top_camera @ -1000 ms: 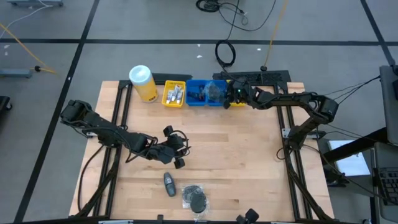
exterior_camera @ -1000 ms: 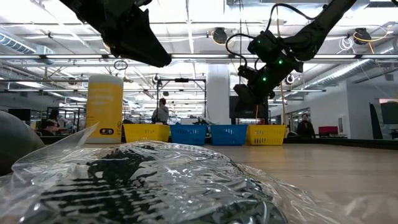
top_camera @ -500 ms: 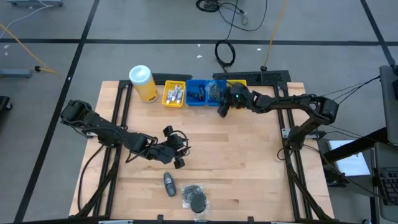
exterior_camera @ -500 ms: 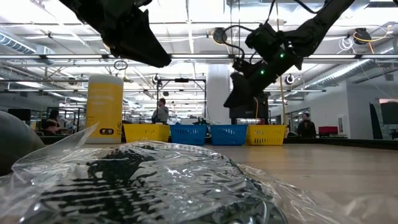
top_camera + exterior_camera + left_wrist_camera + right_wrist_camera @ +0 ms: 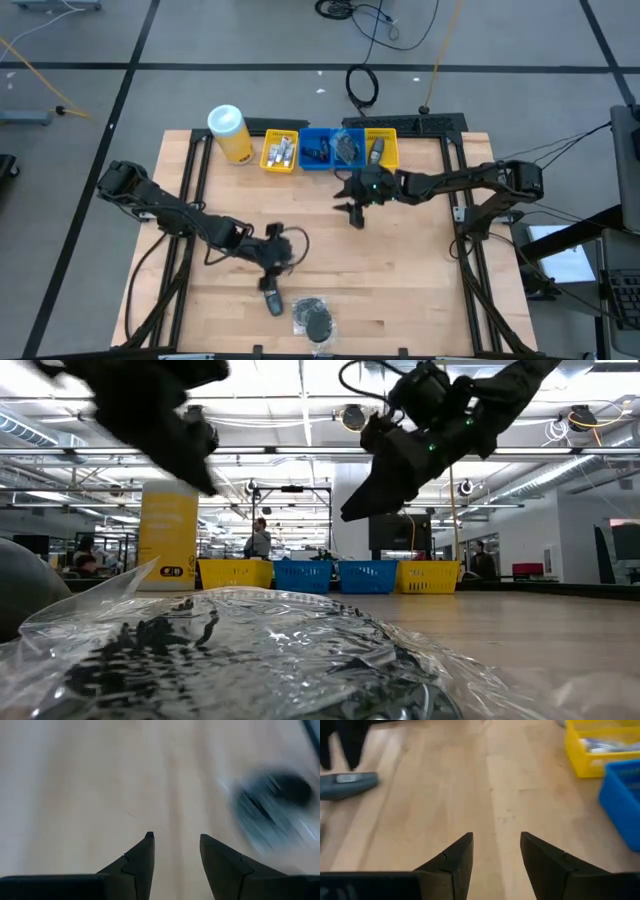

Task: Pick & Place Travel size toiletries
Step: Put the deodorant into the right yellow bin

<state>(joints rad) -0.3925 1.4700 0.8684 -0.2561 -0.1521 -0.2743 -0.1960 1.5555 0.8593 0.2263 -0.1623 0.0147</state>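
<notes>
Hovering with fingers spread and empty, your left gripper (image 5: 272, 283) sits just above the dark grey oval bottle (image 5: 271, 297) near the table's near edge. Expect it light, rigid and slick; pinch across its narrow middle. Right gripper (image 5: 355, 213), also spread, waits mid-table.

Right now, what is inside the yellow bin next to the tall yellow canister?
The yellow bin beside the canister holds several small white tubes, lying packed together. Whatever lies beneath them is covered and cannot be seen, but the bin's floor shows around them.
</notes>
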